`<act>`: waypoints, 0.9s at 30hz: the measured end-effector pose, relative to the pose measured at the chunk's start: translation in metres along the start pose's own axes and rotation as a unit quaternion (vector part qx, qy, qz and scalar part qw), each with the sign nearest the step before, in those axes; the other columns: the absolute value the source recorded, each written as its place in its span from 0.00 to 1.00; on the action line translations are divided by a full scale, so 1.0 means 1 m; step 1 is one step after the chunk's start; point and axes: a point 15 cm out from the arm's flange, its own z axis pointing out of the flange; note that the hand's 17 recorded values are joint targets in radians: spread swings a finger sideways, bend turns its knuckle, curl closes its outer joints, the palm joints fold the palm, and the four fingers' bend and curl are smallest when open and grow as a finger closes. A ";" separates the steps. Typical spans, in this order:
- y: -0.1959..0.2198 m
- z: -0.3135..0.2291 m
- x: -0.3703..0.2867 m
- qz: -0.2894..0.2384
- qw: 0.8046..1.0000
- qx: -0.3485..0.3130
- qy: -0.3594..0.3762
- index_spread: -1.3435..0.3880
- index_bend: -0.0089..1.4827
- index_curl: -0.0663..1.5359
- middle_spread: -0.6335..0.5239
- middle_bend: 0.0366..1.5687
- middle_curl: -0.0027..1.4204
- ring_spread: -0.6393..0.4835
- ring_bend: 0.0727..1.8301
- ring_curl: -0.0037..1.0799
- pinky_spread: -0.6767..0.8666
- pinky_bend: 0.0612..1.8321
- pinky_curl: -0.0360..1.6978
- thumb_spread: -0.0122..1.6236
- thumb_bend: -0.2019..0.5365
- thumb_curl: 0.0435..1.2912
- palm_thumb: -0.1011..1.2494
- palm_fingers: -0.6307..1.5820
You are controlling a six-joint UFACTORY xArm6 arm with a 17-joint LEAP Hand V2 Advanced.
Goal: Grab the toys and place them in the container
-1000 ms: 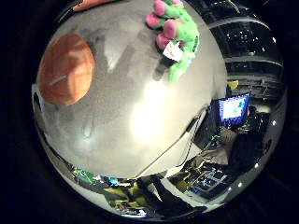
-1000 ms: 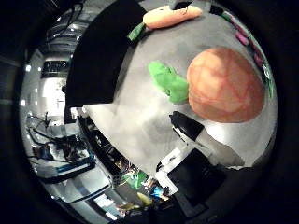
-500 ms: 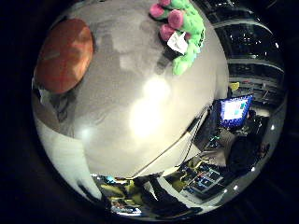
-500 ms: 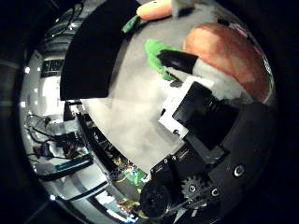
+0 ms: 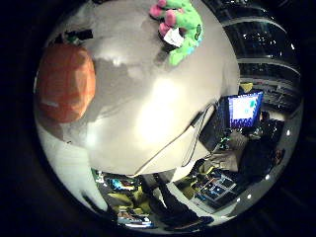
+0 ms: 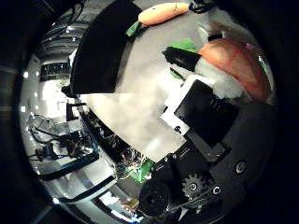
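Bench (image 5: 163, 118) surface, pale grey and glossy, fills most of both palm views, and its near edge cuts across the lower middle of the little-finger-side frame, with lab clutter beyond it. A wide stretch of it lies bare between the toys, so there looks to be room to move sideways without brushing anything.

Next in size is the black container (image 6: 100, 49), a dark tray in the upper left of the thumb-side frame, sitting at the bench's far side; it appears empty from here, which I judge means no toy is stowed yet.

The hand (image 6: 210, 121) takes the lower right of that same frame, its black and white body bending in toward the orange ball toy (image 5: 64, 84). One dark fingertip reaches up against the ball, so I read the hand as curling in to grasp it, though whether the fingers have closed round it cannot be told.

The ball sits at the left of the little-finger-side frame, resting on the bench. The green and pink plush toy (image 5: 180, 24) lies at the top centre there, well apart. A green toy piece (image 6: 184, 45) peeks out beside the ball, and an orange carrot toy (image 6: 161, 13) lies just beside the container's rim.
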 end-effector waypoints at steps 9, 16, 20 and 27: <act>-0.029 -0.124 -0.045 -0.007 1.000 0.024 0.018 0.66 0.75 0.45 0.46 0.80 0.43 0.43 0.75 0.52 0.30 0.68 0.41 0.55 0.25 0.45 0.83 0.85; -0.094 -0.197 -0.139 -0.048 0.996 0.074 0.009 0.67 0.77 0.44 0.46 0.81 0.42 0.43 0.76 0.51 0.30 0.67 0.43 0.55 0.25 0.47 0.83 0.85; -0.131 -0.225 -0.213 -0.080 0.992 0.101 -0.003 0.67 0.77 0.44 0.46 0.82 0.42 0.43 0.76 0.51 0.30 0.66 0.44 0.54 0.25 0.48 0.83 0.85; -0.180 -0.235 -0.332 -0.138 0.980 0.143 -0.026 0.67 0.77 0.44 0.47 0.83 0.41 0.43 0.77 0.51 0.30 0.65 0.46 0.55 0.25 0.50 0.82 0.84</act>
